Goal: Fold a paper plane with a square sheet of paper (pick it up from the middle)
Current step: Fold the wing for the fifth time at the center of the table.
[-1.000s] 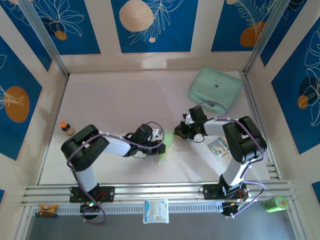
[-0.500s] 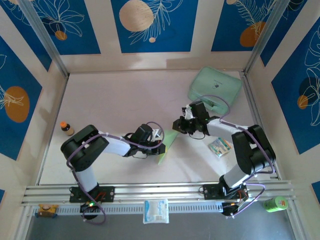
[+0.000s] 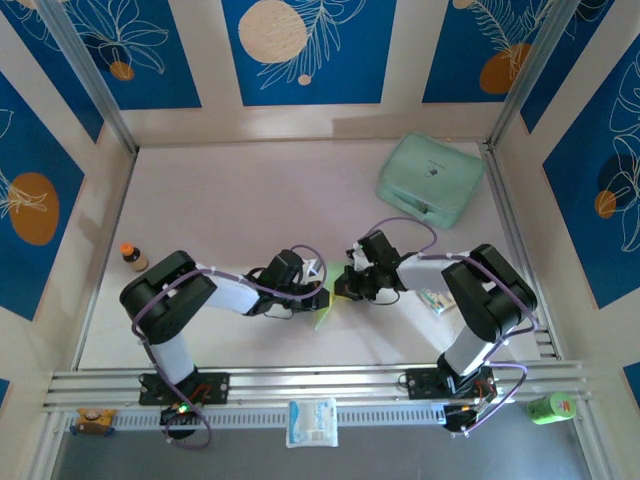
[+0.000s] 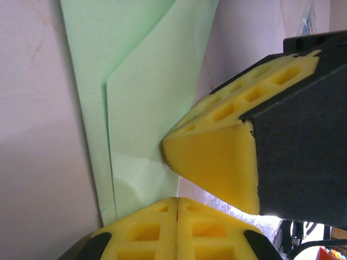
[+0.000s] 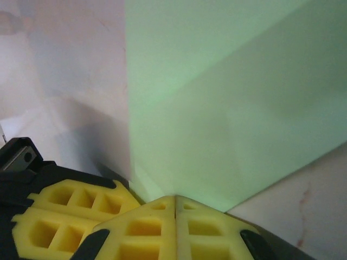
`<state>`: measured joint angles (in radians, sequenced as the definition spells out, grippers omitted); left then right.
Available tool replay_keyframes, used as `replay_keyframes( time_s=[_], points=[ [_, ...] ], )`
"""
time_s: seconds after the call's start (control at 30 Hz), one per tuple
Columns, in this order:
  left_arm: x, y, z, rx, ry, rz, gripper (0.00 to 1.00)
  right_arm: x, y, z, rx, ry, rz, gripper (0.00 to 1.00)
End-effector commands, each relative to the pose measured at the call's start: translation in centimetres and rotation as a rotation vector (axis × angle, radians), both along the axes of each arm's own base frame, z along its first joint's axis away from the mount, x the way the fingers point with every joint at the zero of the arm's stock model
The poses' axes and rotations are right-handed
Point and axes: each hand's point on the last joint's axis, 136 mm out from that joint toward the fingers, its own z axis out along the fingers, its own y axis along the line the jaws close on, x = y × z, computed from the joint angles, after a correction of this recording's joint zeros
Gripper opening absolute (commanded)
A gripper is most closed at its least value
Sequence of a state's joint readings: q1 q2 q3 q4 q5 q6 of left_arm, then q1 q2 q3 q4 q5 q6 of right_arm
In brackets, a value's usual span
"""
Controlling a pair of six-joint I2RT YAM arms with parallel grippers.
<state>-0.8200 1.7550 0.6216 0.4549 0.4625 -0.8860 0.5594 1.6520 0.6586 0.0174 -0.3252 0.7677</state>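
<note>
The square sheet of paper (image 3: 322, 318) is thin, light green and folded into a narrow strip with a slanted flap. It lies on the white table between my two arms, mostly hidden under them from above. My left gripper (image 3: 320, 298) is shut, its yellow fingertips (image 4: 178, 201) closed on the paper (image 4: 141, 97) at its near end, where the paper buckles slightly. My right gripper (image 3: 343, 287) is also shut, tips (image 5: 175, 199) meeting on a corner of the paper (image 5: 227, 108). The two grippers almost touch; the right finger (image 4: 217, 162) sits just beyond the left tips.
A mint-green rounded case (image 3: 430, 180) lies at the back right. A printed packet (image 3: 437, 298) sits by the right arm's forearm. A small bottle (image 3: 131, 256) stands at the left edge. A white packet (image 3: 312, 421) and a green can (image 3: 550, 407) rest along the front rail.
My right gripper lifted away toward the back, then came down and left onto the paper beside the left gripper. Less green paper shows from above. The left gripper stayed put.
</note>
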Motion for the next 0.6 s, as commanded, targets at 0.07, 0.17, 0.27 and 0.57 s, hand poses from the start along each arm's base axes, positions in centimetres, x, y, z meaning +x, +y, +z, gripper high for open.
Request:
replay_keyframes(
  time_s=[0.07, 0.17, 0.27, 0.57],
  points=[
    [-3.0, 3.8, -4.8, 0.184, 0.15, 0.015, 0.0, 0.5, -2.0, -1.8, -0.07, 0.026, -0.056, 0.05],
    [-3.1, 3.9, -5.0, 0.192, 0.154, 0.01, 0.0, 1.4, -2.4, -1.5, -0.079, 0.011, -0.072, 0.05],
    [-3.1, 3.9, -5.1, 0.196, 0.155, 0.006, 0.0, 2.3, -2.5, -1.4, -0.077, -0.001, -0.081, 0.05],
    [-3.5, 4.3, -5.4, 0.212, 0.162, -0.002, 0.0, 4.5, -3.5, -0.4, -0.049, -0.021, -0.131, 0.06]
  ],
)
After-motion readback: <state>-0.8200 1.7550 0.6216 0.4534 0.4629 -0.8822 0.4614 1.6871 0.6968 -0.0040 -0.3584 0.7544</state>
